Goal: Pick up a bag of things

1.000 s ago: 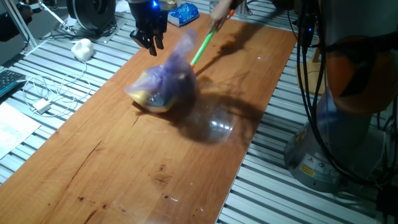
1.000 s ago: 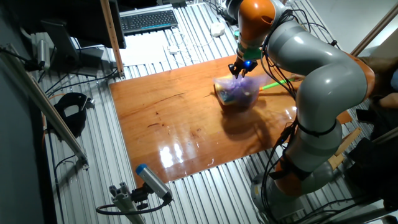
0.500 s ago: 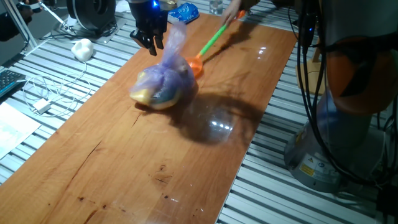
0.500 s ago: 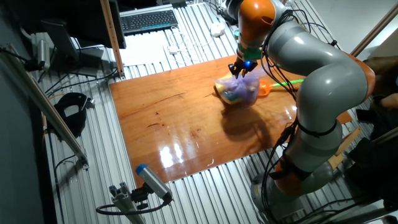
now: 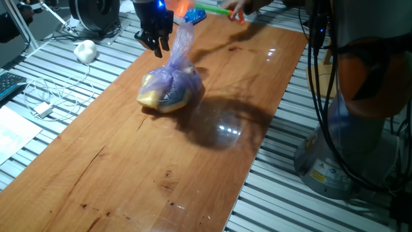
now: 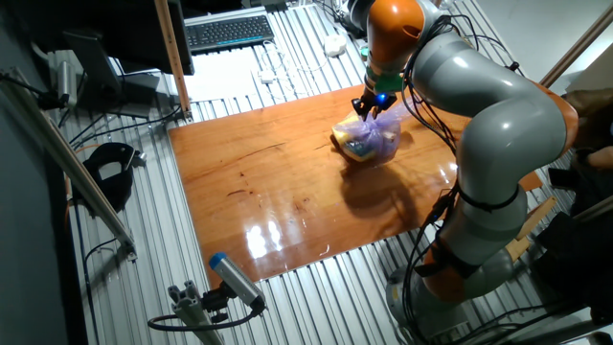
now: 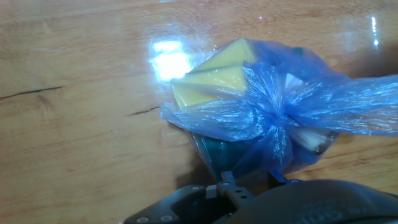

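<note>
The bag of things is a translucent lilac-purple plastic bag with yellow and dark teal items inside. It lies on the wooden table, and its long loose top stands up. My gripper hangs open and empty just above and to the left of the bag, beside that top. The other fixed view shows the gripper right over the bag. The hand view shows the knotted bag close below, with yellow at its left.
A person's hand holds the orange toy shovel with a green handle in the air at the table's far end, over the blue-and-white packet. A white lump and cables lie left of the table. The arm's base stands at the right.
The shovel pushed against the bag, then lifted away to the table's far end. The bag shifted slightly and its top now stands upright. My gripper has not moved.
</note>
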